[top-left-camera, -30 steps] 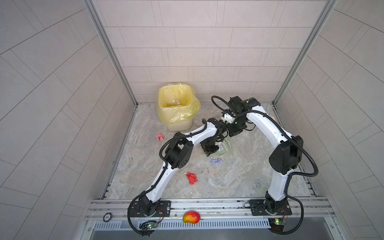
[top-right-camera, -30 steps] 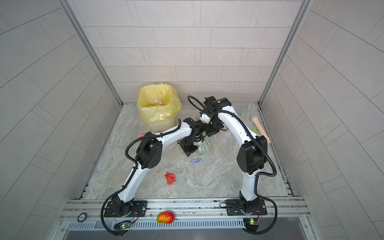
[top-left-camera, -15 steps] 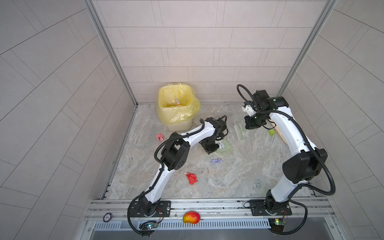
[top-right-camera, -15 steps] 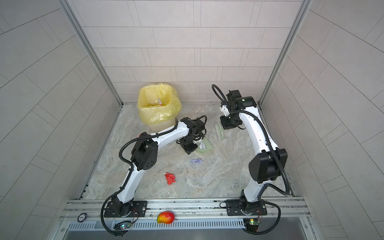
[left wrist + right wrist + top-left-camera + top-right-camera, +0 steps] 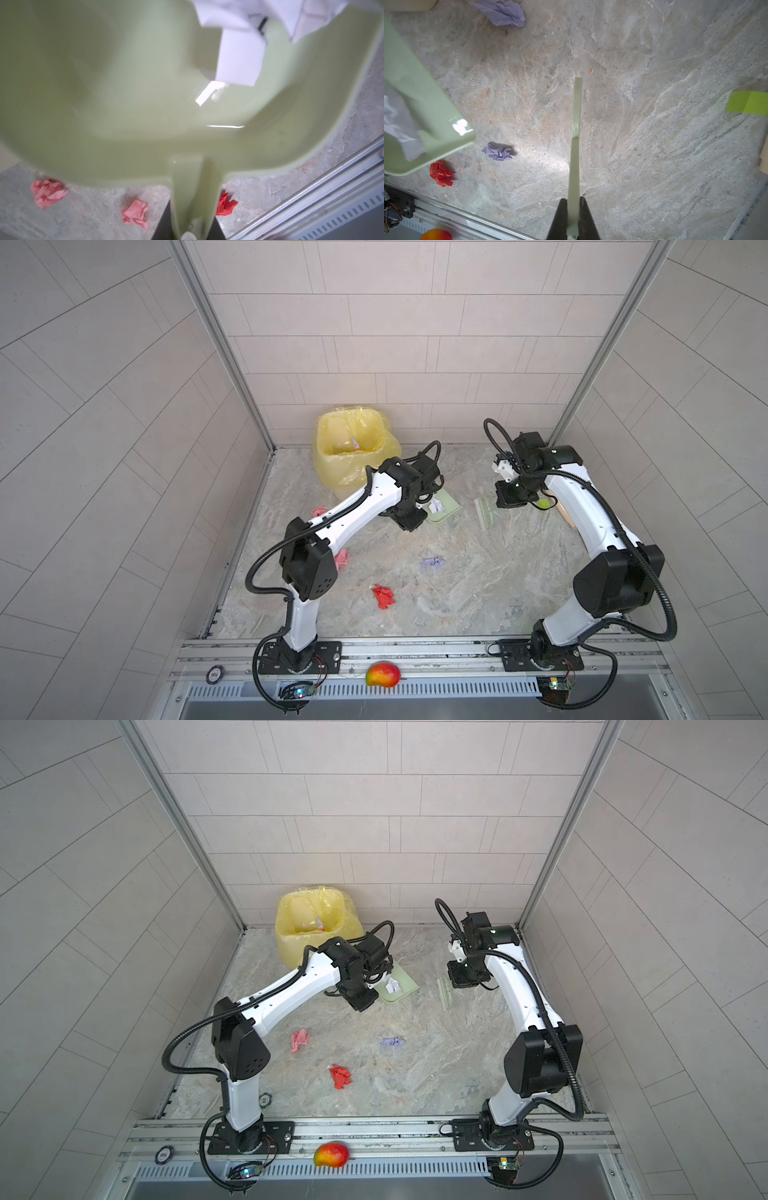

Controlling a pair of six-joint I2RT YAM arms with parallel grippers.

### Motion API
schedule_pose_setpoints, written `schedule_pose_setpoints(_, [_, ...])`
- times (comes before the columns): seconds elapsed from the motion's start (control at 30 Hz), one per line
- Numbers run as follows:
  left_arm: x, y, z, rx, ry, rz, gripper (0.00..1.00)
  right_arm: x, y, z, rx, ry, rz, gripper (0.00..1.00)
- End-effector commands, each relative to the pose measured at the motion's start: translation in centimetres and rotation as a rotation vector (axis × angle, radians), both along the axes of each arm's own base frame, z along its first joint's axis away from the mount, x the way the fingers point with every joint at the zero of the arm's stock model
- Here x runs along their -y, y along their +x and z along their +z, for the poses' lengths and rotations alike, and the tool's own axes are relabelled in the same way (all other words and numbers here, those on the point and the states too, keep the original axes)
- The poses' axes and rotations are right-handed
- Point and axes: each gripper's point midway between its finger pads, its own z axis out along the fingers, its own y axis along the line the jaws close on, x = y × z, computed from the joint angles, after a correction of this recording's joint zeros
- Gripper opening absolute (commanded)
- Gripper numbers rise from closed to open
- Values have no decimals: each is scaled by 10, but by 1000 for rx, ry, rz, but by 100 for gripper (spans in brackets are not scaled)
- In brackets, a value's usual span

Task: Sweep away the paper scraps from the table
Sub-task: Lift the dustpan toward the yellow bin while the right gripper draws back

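Jaws tight on dustpan (image 5: 451,506) and brush (image 5: 484,514)

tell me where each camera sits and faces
Top views: high over the front edge, facing down on the table; both arms show.
Left wrist: behind the left pincer, facing into the held dustpan.
Right wrist: behind the right pincer, facing along the brush onto the table.
Shared: both wrists see the red scrap and dustpan.
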Motion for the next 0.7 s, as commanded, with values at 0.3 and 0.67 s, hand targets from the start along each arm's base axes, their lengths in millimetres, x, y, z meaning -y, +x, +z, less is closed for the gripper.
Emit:
schedule_pose_setpoints(0.3, [-82, 9, 84, 183, 69, 175, 0, -9, 0, 13, 54, 54, 18, 0])
schedule_pose_setpoints(0.67, [-150, 34, 129, 316, 21, 370, 0, -13, -1, 16, 55, 74, 38, 0])
